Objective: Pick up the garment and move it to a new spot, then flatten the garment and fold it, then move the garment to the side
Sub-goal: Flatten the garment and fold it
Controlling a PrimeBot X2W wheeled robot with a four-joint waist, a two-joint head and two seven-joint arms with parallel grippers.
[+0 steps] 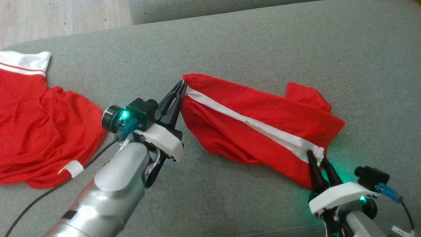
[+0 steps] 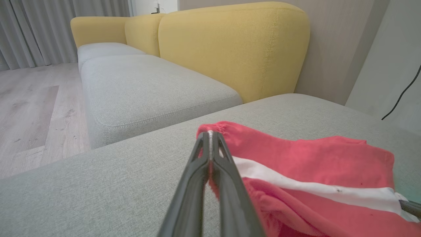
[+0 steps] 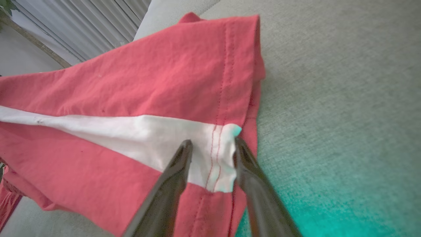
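Observation:
The garment (image 1: 256, 115), red with a white side stripe, lies bunched across the grey cushion (image 1: 263, 39). My left gripper (image 1: 182, 86) is shut on its gathered upper-left corner, and the left wrist view shows the fingertips (image 2: 210, 135) pinched together on the red waistband edge of the garment (image 2: 312, 158). My right gripper (image 1: 316, 156) sits at the garment's lower-right end. In the right wrist view, it (image 3: 210, 143) is open, its two fingers standing apart on either side of the stitched white hem of the garment (image 3: 164, 75).
A second red garment (image 1: 39, 125) with a white band lies spread at the cushion's left edge. Wooden floor (image 1: 49, 16) shows beyond the cushion's far left. A yellow sofa back (image 2: 230, 46) and another grey seat (image 2: 148, 85) stand behind.

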